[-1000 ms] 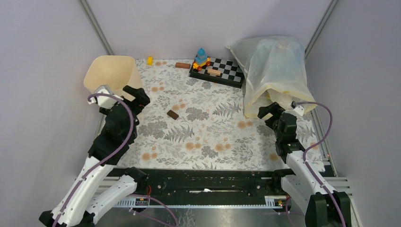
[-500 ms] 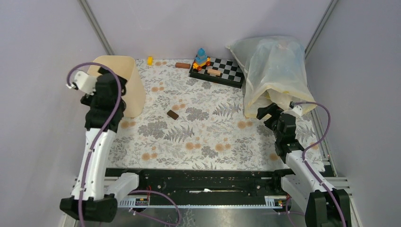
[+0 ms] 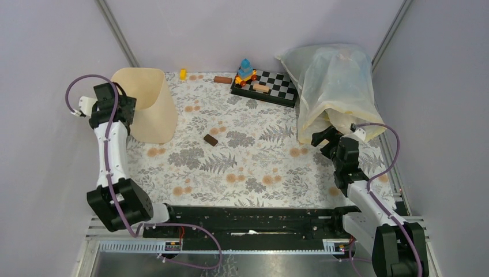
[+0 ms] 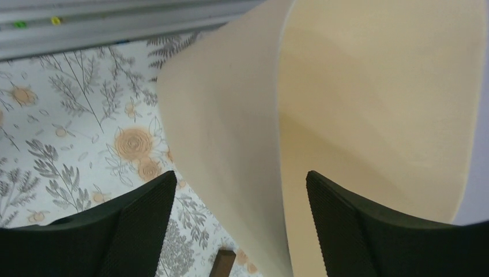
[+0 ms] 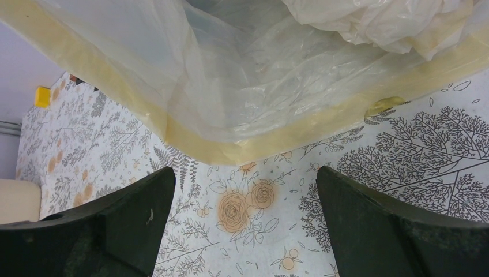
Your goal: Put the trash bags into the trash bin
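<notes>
The cream-beige trash bin (image 3: 147, 107) is at the far left, standing upright, its mouth up. My left gripper (image 3: 118, 109) is open at the bin's left side. In the left wrist view its jaws (image 4: 241, 176) straddle the bin's rim (image 4: 282, 133), one finger outside and one inside, touching nothing. A big whitish-clear sack with a yellowish edge (image 3: 334, 92) bulges at the far right. A crinkly cream trash bag (image 5: 380, 26) lies crumpled inside it. My right gripper (image 3: 322, 138) is open and empty over the mat, just short of the sack's mouth (image 5: 259, 144).
A chessboard (image 3: 277, 86) with a blue and orange toy (image 3: 246, 72) sits at the back. A brown block (image 3: 210, 139) lies mid-mat; it also shows in the left wrist view (image 4: 224, 262). A brown cylinder (image 3: 222, 79) and a yellow block (image 3: 183, 74) lie at the back. Walls stand close on both sides.
My left arm swung down and to the left, from in front of the bin to its left side. The bin stayed mouth-up. The right gripper barely moved.
</notes>
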### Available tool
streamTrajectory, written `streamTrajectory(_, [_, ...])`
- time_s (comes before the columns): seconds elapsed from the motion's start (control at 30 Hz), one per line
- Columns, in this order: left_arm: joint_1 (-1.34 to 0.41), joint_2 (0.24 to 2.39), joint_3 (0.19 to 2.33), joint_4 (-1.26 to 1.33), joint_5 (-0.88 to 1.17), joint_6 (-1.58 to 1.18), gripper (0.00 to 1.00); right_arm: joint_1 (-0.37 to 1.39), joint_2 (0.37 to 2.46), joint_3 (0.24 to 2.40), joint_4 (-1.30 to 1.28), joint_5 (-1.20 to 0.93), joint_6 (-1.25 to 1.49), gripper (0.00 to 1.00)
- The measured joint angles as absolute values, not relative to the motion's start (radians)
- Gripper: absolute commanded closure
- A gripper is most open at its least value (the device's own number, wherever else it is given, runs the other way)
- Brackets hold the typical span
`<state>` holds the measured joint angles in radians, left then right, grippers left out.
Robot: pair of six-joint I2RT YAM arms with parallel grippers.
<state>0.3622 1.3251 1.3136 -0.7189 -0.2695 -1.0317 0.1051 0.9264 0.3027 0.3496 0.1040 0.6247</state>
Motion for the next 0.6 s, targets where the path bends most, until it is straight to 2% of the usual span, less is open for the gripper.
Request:
streamTrajectory(0.07, [0.369, 1.361, 1.320, -0.732, -0.227, -1.053, 0.25, 0.105, 0.925, 0.303, 0.350, 0.104, 0.625, 0.00])
streamTrajectory(0.13, [0.371, 1.389, 1.323, -0.746, -0.202, -1.075, 0.40, 0.105, 0.920, 0.303, 0.349, 0.104, 0.624, 0.00])
streamTrajectory(0.2, [0.371, 1.405, 1.323, -0.764, -0.178, -1.090, 0.58, 0.105, 0.910, 0.303, 0.349, 0.104, 0.624, 0.00])
streamTrajectory(0.27, [0.371, 1.404, 1.324, -0.764, -0.158, -1.106, 0.80, 0.105, 0.901, 0.303, 0.349, 0.105, 0.624, 0.00])
streamTrajectory(0.33, [0.373, 1.388, 1.323, -0.776, -0.159, -1.097, 0.96, 0.105, 0.899, 0.303, 0.349, 0.105, 0.624, 0.00])
streamTrajectory(0.37, [0.376, 1.379, 1.321, -0.794, -0.160, -1.088, 1.00, 0.105, 0.899, 0.303, 0.349, 0.105, 0.624, 0.00])
streamTrajectory(0.6, [0.361, 1.279, 1.316, -0.772, -0.059, -1.042, 1.00, 0.105, 0.899, 0.303, 0.349, 0.105, 0.623, 0.00])
